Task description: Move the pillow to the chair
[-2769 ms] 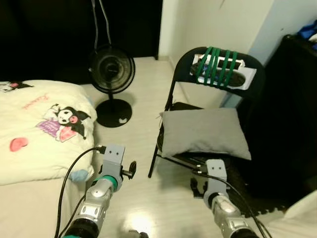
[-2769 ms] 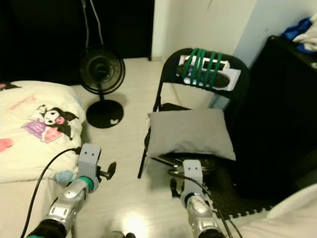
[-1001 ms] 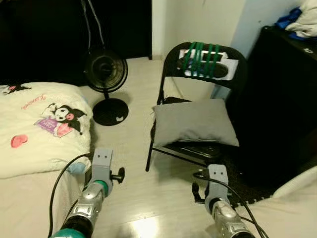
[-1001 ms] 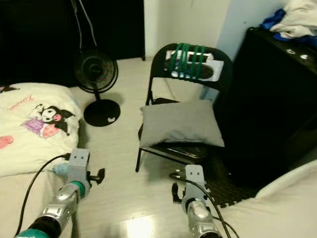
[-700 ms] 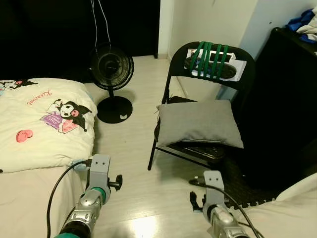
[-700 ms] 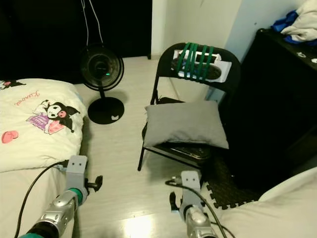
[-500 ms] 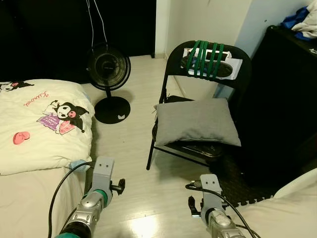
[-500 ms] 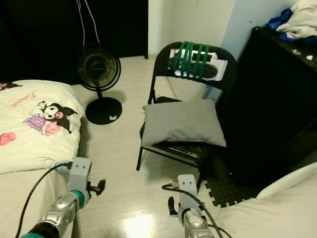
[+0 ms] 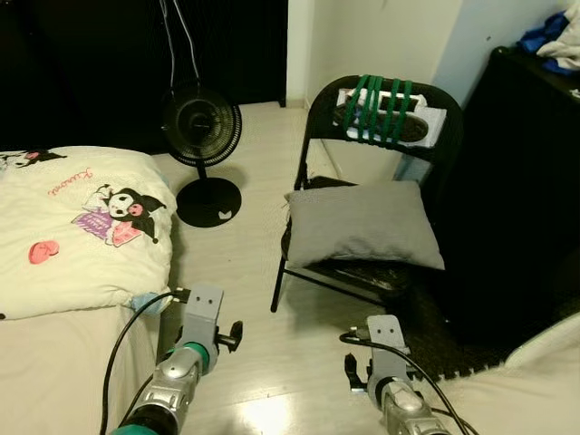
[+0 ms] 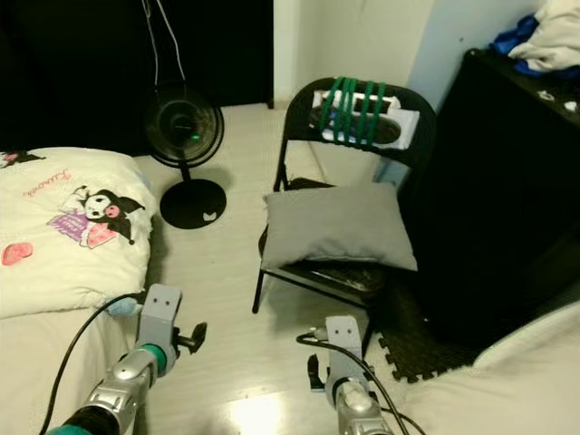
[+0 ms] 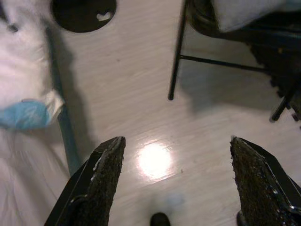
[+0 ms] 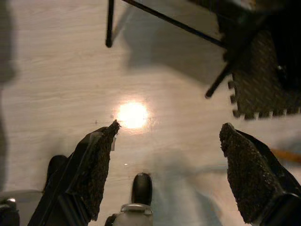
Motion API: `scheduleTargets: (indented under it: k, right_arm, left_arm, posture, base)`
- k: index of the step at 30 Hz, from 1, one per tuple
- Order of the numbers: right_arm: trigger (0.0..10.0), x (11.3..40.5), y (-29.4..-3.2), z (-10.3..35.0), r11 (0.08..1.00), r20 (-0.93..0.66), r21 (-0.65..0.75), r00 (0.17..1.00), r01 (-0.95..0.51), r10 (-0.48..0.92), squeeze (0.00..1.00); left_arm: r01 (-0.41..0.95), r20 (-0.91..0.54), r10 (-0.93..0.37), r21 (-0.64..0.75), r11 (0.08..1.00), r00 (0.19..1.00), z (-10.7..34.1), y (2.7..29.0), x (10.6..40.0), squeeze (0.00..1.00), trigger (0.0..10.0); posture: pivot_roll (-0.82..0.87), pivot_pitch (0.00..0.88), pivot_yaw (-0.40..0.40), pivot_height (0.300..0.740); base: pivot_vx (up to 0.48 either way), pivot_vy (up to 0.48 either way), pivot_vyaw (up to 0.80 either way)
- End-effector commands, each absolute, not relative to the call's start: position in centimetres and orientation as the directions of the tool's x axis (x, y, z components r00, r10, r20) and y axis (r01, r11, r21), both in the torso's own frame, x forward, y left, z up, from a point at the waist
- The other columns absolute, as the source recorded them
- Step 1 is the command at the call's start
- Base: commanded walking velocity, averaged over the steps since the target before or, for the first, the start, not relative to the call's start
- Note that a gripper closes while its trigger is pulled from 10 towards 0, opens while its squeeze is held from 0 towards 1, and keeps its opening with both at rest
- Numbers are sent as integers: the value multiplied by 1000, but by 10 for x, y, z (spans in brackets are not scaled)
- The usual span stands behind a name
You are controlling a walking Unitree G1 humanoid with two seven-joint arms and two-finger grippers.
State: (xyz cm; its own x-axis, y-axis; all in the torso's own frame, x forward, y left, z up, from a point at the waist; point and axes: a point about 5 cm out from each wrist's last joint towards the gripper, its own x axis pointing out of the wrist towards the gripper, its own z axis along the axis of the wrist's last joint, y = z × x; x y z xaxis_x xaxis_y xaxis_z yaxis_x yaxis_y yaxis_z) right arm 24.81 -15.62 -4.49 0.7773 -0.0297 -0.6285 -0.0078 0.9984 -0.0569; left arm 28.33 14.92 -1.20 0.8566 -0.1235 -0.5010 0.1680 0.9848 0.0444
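Cream bedding (image 9: pixel 72 227) lies at left, a black fan (image 9: pixel 204 122) beyond it. Left gripper (image 11: pixel 174 181) hangs over bare floor (image 9: pixel 249 263), fingers spread wide, empty. Right gripper (image 12: pixel 167 172) likewise, fingers wide apart, holding nothing. Grey pillow (image 9: pixel 362 225) already rests on the black folding chair (image 9: pixel 385 127) seat at right; placement appears complete, so the next move calls only for standing clear.

Home bedroom: bed (image 9: pixel 63 236), floor fan (image 9: pixel 203 122)

A black folding chair (image 9: pixel 381 136) carries the grey pillow (image 9: pixel 362 225).
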Motion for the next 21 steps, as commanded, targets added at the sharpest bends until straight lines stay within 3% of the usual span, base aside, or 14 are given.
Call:
scheduleTargets:
  k: [1,3,21]
  right_arm:
    - [10000,246,-158,-47,998,-638,-63,769,-12,-31,0]
    - [10000,245,-160,-47,997,-642,-72,765,0,-47,0]
    - [10000,244,-169,-49,997,-660,-78,749,4,-54,0]
  left_arm:
    - [145,-538,-101,40,989,837,-22,154,273,0,10000]
    - [112,-538,-86,16,994,839,-23,156,272,0,10000]
    - [95,-556,-74,10,995,828,-25,152,271,0,10000]
  posture:
    - [56,0,59,740]
    - [59,0,56,740]
    - [27,1,37,740]
  base:
    - [0,-480,800]
    - [0,-240,800]
    - [0,0,0]
